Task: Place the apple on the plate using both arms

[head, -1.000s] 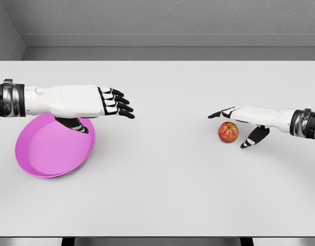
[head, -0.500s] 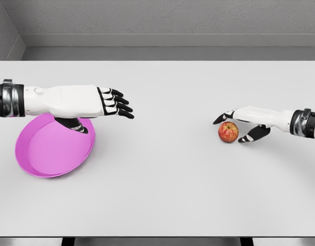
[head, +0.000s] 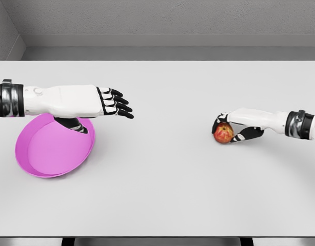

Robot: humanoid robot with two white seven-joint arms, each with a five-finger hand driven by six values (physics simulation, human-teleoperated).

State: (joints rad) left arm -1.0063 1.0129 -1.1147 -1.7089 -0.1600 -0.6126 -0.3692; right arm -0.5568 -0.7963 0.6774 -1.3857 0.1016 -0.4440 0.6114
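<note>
My right hand [head: 238,126] is at the right side of the white desk [head: 162,184], its fingers [head: 248,136] curled around the red apple [head: 223,133], grasping it with the thumb below and the other digits over the top. The apple sits low against the desk surface. Well apart, on the left, the pink plate [head: 50,159] appears tilted on the desk, and my left hand [head: 91,102] hovers over its far rim, fingers extended and released, holding nothing.
</note>
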